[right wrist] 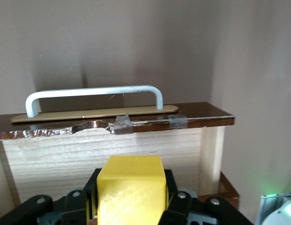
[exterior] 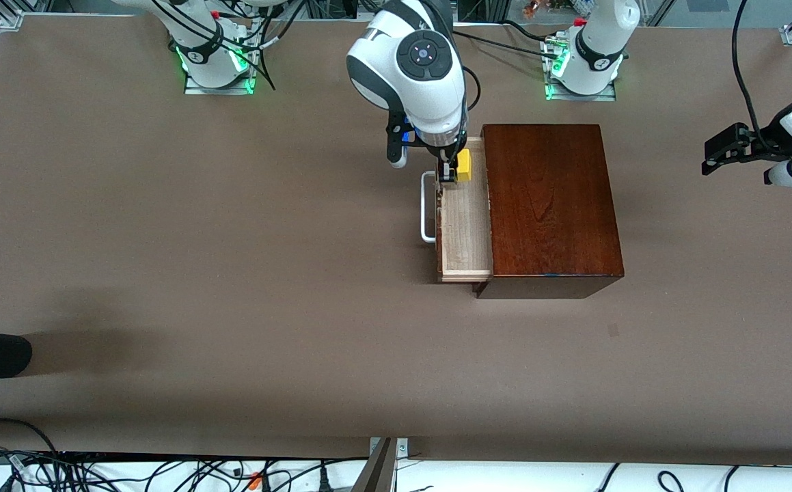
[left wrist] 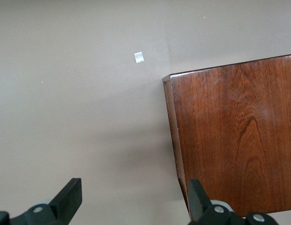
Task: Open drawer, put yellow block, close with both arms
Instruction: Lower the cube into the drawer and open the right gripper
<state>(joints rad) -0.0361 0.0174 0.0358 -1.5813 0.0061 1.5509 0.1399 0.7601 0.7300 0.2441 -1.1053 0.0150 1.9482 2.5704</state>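
Yellow block [right wrist: 130, 188] sits clamped in our right pincer [exterior: 452, 172] over the open drawer [exterior: 465, 225]; we should lower it, apparently clear of the walls, before releasing, while our left pincer [left wrist: 131, 199] waits open.

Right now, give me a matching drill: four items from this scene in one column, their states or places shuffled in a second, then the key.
Items:
1. yellow block
2. drawer
3. left gripper
4. handle

States or places:
A. open, over the table by the wooden box
B. pulled out of the box
C. white bar on the drawer's front
D. clamped in the right gripper, over the drawer

Pairs: 1-D, 2-B, 3-A, 4-C
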